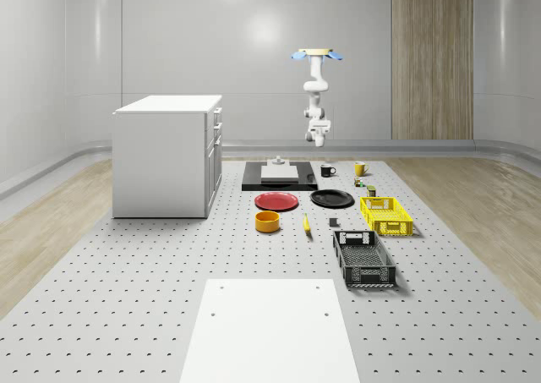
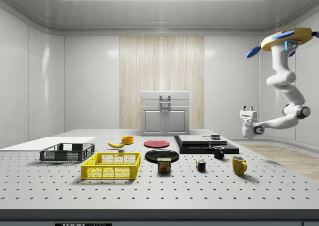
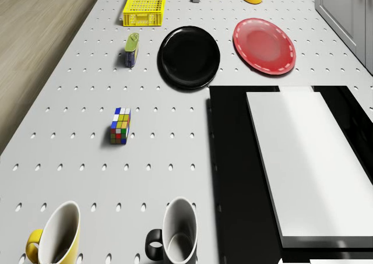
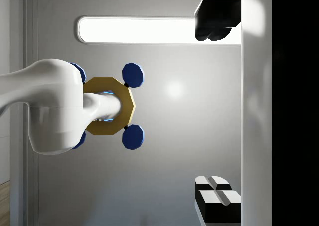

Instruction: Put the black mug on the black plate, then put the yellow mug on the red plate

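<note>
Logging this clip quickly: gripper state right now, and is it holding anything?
Gripper: open, holding nothing, pointing up in the air near the black mug; drone hovers high above.

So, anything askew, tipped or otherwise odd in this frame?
One thing: the gripper points upward, its wrist camera facing the drone instead of the table. The drone hovers high, near the black mug and yellow mug, both upright. Nothing spilled.
</note>
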Robot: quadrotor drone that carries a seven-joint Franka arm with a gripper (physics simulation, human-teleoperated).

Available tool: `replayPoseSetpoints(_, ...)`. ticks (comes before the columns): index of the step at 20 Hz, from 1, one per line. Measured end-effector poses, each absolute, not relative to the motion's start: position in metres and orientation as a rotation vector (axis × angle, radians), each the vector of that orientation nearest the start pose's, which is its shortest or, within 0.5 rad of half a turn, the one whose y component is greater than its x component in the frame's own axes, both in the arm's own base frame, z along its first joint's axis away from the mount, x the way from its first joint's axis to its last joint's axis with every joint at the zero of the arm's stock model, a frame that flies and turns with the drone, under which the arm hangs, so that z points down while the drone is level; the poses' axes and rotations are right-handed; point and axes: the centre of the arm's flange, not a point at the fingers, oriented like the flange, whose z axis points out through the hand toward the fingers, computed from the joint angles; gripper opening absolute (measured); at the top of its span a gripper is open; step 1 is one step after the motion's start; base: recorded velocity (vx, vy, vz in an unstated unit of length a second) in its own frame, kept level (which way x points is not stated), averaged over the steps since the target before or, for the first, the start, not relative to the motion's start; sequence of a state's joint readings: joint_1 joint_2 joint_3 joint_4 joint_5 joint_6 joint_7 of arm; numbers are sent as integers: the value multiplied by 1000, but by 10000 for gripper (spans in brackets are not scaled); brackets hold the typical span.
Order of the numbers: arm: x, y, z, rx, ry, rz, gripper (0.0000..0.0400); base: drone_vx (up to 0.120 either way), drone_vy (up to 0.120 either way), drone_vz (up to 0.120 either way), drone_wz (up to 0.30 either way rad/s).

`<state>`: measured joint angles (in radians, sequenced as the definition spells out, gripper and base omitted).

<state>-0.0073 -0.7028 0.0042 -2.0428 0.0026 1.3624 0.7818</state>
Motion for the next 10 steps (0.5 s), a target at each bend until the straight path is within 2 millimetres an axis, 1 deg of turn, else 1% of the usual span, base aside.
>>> replayPoseSetpoints(2, 304, 0, 691, -2894, 1199, -35, 400, 120, -120, 0, 0)
replayPoseSetpoints(3, 304, 0, 691, -2894, 1199, -36, 400, 120, -40, 0, 0)
replayPoseSetpoints(10, 303, 0, 691, -2893, 1198, -44, 400, 120, 0, 0, 0)
